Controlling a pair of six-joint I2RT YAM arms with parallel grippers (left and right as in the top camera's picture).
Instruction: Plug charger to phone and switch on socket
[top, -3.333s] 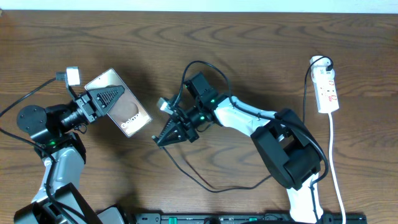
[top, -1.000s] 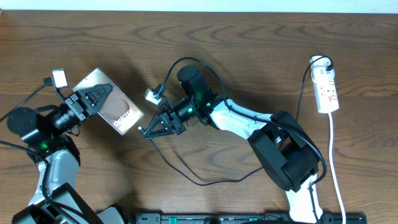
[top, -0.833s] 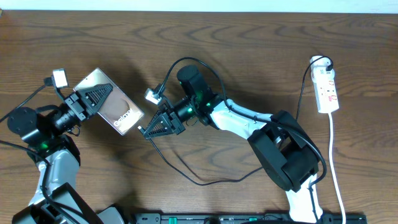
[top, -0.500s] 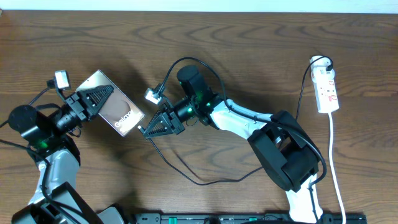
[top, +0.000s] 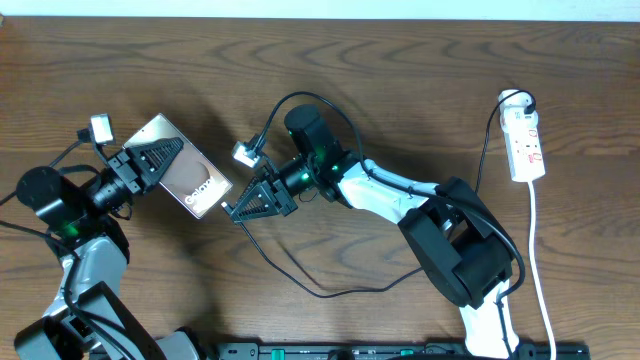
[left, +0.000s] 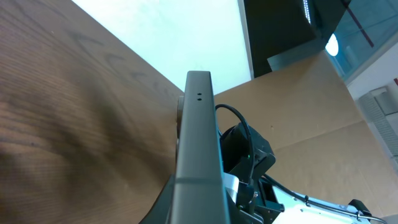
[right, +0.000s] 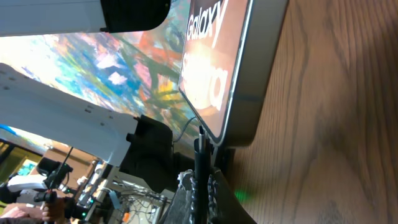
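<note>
In the overhead view the phone (top: 190, 172) is held off the table at the left, with my left gripper (top: 172, 148) shut on it. The left wrist view looks along the phone's thin grey edge (left: 198, 143), clamped between the jaws of the left gripper (left: 199, 214). My right gripper (top: 232, 209) is shut on the plug end of the charger (top: 345, 293). In the right wrist view the charger (right: 200, 155) sticks up out of the right gripper (right: 202, 196), its tip at the bottom edge of the phone (right: 224, 56). Whether it is in the port cannot be told. The socket (top: 527, 142) lies far right.
The charger's black cable passes under the right arm (top: 400, 195) and across the table's front middle. A white cord (top: 537, 255) runs from the socket toward the front edge. A black rail (top: 400, 350) lies along the front.
Both grippers moved left over the last few seconds. In the last second the left gripper nudged the phone slightly right, toward the plug. The right gripper held still.
</note>
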